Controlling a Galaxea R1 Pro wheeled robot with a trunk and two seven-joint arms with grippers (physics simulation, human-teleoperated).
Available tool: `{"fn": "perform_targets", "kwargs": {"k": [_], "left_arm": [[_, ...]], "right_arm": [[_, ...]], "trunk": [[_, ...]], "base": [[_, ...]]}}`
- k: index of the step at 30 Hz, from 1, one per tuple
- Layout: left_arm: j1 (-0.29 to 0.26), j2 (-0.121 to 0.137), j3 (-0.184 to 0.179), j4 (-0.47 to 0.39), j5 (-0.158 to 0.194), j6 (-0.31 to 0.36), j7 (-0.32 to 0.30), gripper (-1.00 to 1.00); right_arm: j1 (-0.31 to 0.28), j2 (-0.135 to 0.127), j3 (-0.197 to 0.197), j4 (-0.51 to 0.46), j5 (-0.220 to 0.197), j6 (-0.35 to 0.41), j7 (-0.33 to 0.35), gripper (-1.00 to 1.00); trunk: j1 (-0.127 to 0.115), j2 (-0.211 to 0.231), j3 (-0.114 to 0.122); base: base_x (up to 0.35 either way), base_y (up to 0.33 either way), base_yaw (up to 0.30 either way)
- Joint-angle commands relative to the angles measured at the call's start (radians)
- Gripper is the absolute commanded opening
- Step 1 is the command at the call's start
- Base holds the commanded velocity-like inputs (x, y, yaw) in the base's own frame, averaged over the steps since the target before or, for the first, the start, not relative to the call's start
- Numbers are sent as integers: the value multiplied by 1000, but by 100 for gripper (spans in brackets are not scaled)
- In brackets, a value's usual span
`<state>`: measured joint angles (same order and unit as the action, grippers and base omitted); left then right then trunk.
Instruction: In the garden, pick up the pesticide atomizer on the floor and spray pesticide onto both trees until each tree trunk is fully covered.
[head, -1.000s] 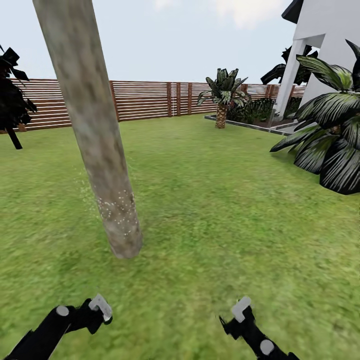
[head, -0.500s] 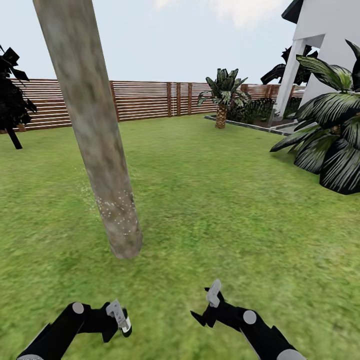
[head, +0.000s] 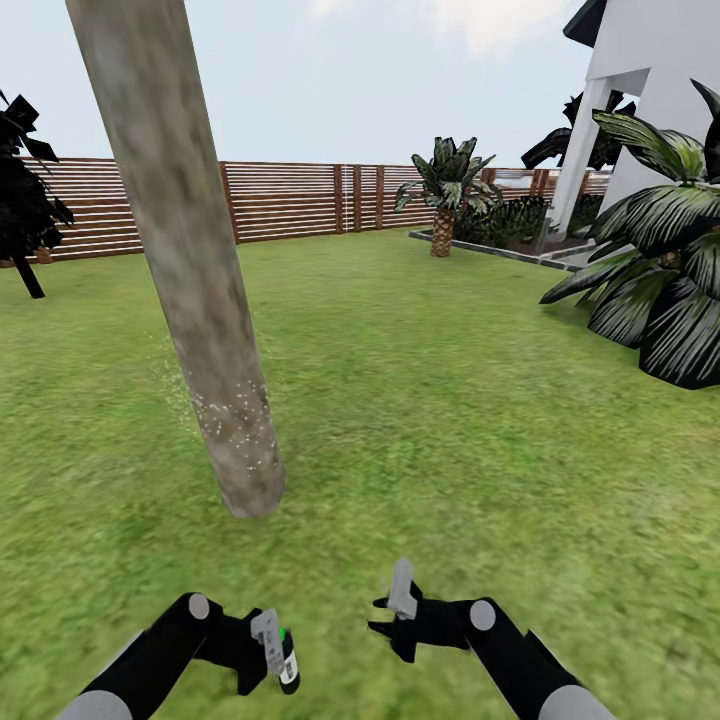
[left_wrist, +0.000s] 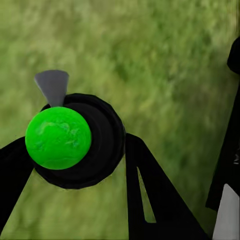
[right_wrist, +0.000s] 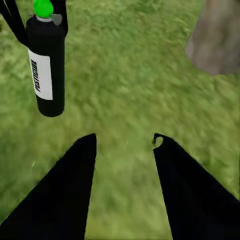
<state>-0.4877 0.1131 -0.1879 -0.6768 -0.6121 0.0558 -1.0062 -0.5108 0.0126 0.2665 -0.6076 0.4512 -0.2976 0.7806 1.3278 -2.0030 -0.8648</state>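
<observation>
Black atomizer (right_wrist: 45, 65) in left gripper (head: 272, 650), seemingly.

Brown slat fence (head: 300, 200) rings the lawn (head: 450, 400) beside a white house (head: 650, 90)

We see the pesticide atomizer (left_wrist: 75, 142) from above at left of frame: a black round body with a bright green cap, clasped between our left gripper (left_wrist: 75, 175) fingers (left_wrist: 150, 200), over blurry grass floor (left_wrist: 160, 65).
</observation>
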Motion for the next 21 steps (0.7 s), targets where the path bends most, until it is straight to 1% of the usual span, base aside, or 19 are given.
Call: {"fn": "perform_targets", "kwargs": {"k": [1,2,3,6,9,10,11,13,18,21], "left_arm": [[0,-7,0,-2,-8,0,0,-100],[0,-16,-1,-7,-13,1,-2,-100],[0,-23,-1,-11,-16,2,-9,-100],[-11,-33,-1,-13,-17,1,-16,-100],[-14,-55,-2,-13,-18,2,-17,-100],[-14,-65,-18,-13,-29,3,-18,-100],[-15,-72,-51,-13,-49,3,-17,-100],[-15,-80,-68,-13,-56,3,-17,-100],[-15,-108,-72,-13,-58,3,-17,-100],[-15,-117,-73,-13,-59,5,-17,-100]], "right_arm": [[0,5,0,0,1,0,17,-100],[0,14,0,-2,11,0,65,-100],[0,28,0,-12,31,0,97,-100],[0,37,0,-28,64,0,113,-100],[0,38,0,-30,68,0,115,-100],[0,38,0,-31,69,0,115,-100],[0,38,0,-31,69,0,115,-100],[0,38,0,-31,70,0,115,-100],[0,38,0,-29,70,-1,114,-100],[0,38,0,-29,70,-1,115,-100]], "trunk": [[0,0,0],[0,0,0],[0,0,0],[0,0,0],[0,0,0],[0,0,0],[0,0,0],[0,0,0],[0,0,0],[0,0,0]], "base": [[0,0,0],[0,0,0],[0,0,0],[0,0,0],[0,0,0],[0,0,0],[0,0,0],[0,0,0],[0,0,0],[0,0,0]]}}
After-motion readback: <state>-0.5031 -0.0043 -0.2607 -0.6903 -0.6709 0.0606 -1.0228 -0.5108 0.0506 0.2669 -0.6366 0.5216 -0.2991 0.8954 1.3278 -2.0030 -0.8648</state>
